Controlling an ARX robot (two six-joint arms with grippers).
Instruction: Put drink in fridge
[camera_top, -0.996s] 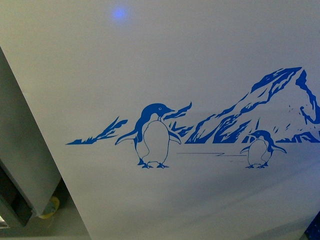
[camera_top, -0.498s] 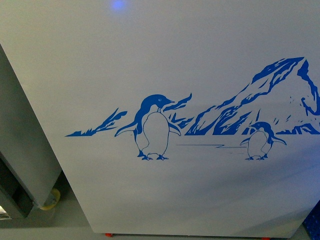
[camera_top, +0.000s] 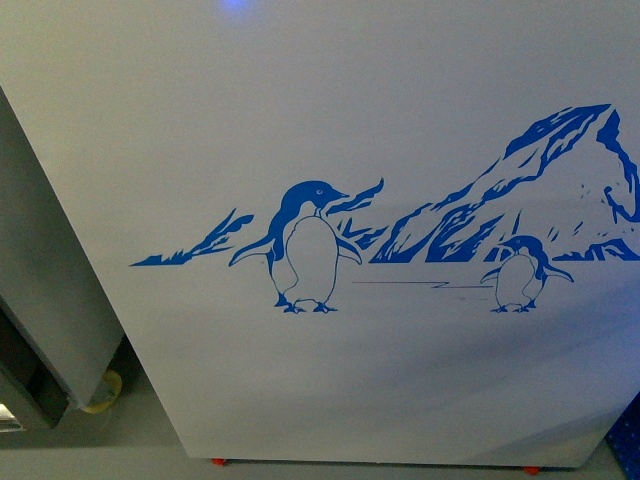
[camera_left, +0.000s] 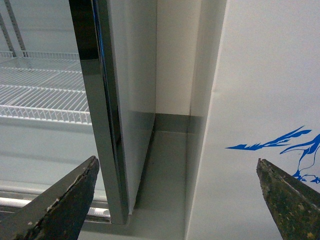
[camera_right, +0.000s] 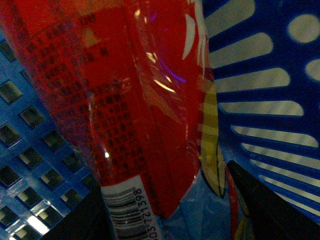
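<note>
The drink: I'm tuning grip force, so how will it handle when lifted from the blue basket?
The drink has a glossy label film with bright highlights, so it is probably slippery. The film is wrinkled, so the wall may give under a squeeze. It sits in the blue basket and might shift when nudged.

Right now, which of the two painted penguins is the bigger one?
The left penguin on the fridge: it is plainly taller than the right penguin, which stands below the mountain peak.

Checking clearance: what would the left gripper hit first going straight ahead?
Probably the grey floor or wall in the gap between the grey glass-door cooler and white penguin-decal freezer; depth unclear.
</note>
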